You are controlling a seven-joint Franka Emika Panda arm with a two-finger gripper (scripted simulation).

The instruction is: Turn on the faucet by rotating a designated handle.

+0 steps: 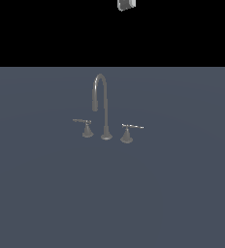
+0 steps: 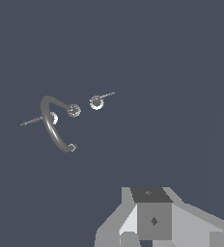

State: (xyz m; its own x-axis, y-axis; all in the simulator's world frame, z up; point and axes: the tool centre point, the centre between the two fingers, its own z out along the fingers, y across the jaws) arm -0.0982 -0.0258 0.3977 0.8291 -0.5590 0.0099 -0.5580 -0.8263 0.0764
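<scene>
The faucet [image 1: 105,104] stands mid-scene, a thin gooseneck spout on a round foot between two lever handles. The handle [image 1: 132,127] with bright whitish glints sits on a flared cone base on the exterior view's right. A duller lever [image 1: 82,121] is on the left. From above, the wrist view shows the faucet [image 2: 53,130] and the handle [image 2: 102,96]. Only a small part of my gripper [image 1: 126,5] shows at the top edge, high and far from the faucet. Grey blocks of my gripper [image 2: 152,219] fill the wrist view's edge, and I cannot make out its jaws.
A plain blue-grey floor [image 1: 182,193] spreads around the faucet. Black background lies beyond its far edge.
</scene>
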